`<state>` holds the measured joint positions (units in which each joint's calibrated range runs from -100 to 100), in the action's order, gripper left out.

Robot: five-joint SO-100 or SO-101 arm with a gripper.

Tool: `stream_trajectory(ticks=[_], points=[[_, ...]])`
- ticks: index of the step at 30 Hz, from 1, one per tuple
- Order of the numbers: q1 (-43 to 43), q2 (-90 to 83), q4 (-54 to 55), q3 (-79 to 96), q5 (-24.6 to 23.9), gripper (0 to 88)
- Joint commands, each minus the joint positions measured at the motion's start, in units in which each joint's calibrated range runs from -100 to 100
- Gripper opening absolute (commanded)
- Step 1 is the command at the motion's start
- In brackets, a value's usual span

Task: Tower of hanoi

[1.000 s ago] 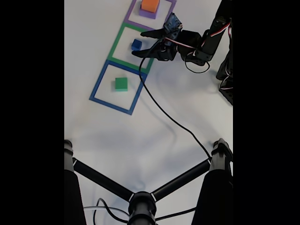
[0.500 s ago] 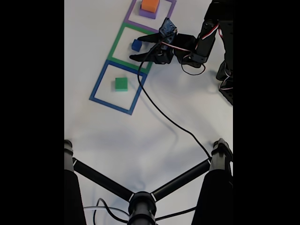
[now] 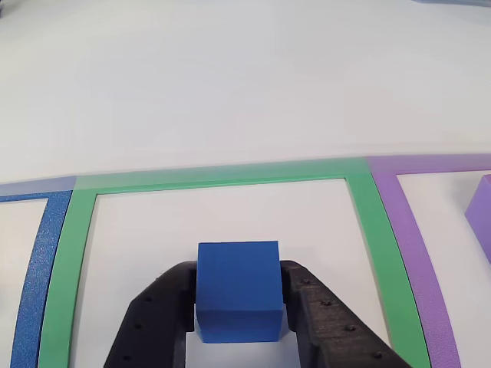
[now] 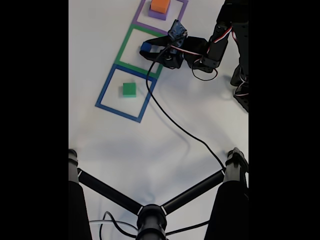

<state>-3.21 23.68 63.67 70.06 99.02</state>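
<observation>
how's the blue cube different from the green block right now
The blue cube sits between the gripper's two black fingers, while the green block stands free with nothing near it. The blue cube is inside the green tape square; the green block is inside the blue tape square. In the fixed view the blue cube looks smaller than the green block. Both are plain one-colour blocks resting on the white table.

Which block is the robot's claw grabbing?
The small blue cube, sitting between the gripper fingers inside the green tape square. The green block and orange block sit apart, untouched.
</observation>
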Motion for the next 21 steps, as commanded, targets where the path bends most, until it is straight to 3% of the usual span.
stream_trajectory(ticks=[1,9,13,17,21], points=[[0.50,-2.52,-1.07,-0.32,0.98,5.0],[1.26,-9.49,-5.84,1.68,0.98,4.4],[2.33,-22.24,-14.66,6.04,0.98,4.2],[3.09,-41.95,-33.93,10.04,0.98,3.5],[3.70,-62.06,-61.37,7.85,0.98,3.5]])
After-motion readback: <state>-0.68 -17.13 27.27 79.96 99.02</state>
